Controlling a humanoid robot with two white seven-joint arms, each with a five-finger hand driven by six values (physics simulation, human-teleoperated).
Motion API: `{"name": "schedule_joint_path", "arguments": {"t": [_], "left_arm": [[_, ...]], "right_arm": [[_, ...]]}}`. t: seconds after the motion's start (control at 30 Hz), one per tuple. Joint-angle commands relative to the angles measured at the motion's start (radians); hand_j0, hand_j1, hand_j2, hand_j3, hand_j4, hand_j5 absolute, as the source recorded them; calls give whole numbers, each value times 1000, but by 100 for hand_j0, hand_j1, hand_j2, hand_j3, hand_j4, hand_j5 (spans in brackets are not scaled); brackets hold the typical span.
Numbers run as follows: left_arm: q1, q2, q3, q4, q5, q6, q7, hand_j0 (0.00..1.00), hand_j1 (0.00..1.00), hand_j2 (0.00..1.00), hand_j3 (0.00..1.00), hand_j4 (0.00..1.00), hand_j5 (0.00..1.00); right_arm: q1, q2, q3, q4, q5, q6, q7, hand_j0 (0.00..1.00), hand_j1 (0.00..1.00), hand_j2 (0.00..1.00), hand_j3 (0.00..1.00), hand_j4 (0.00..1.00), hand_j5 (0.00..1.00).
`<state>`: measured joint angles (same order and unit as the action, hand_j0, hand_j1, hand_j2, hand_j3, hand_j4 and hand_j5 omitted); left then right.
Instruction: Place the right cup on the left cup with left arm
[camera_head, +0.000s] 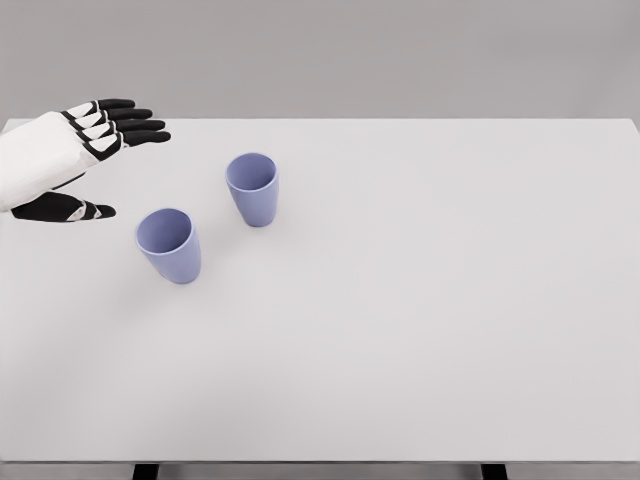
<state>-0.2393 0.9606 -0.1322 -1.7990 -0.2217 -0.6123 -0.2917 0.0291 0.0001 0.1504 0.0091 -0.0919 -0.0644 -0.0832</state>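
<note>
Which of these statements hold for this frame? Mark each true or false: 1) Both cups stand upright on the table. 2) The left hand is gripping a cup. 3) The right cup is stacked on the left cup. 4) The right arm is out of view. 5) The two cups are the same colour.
1) True: the left cup and right cup stand upright on the table.
2) False: the left hand is open, apart from both cups.
3) False: they stand apart, not touching.
4) True.
5) True: both are blue-purple.
</note>
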Motion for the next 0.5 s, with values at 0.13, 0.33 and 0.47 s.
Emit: {"name": "schedule_joint_path", "arguments": {"t": [0.13, 0.33, 0.47], "left_arm": [[-6, 3, -1, 0, 7, 1, 0, 100, 100, 100, 100, 100, 100], [-41, 4, 0, 58, 78, 1, 2, 100, 100, 100, 100, 100, 100], [-46, 6, -30, 67, 85, 1, 2, 100, 100, 100, 100, 100, 100]], "right_arm": [[0, 0, 0, 0, 0, 0, 0, 100, 100, 100, 100, 100, 100], [0, 0, 0, 0, 0, 0, 0, 100, 100, 100, 100, 100, 100], [0, 0, 0, 0, 0, 0, 0, 100, 100, 100, 100, 100, 100]]}}
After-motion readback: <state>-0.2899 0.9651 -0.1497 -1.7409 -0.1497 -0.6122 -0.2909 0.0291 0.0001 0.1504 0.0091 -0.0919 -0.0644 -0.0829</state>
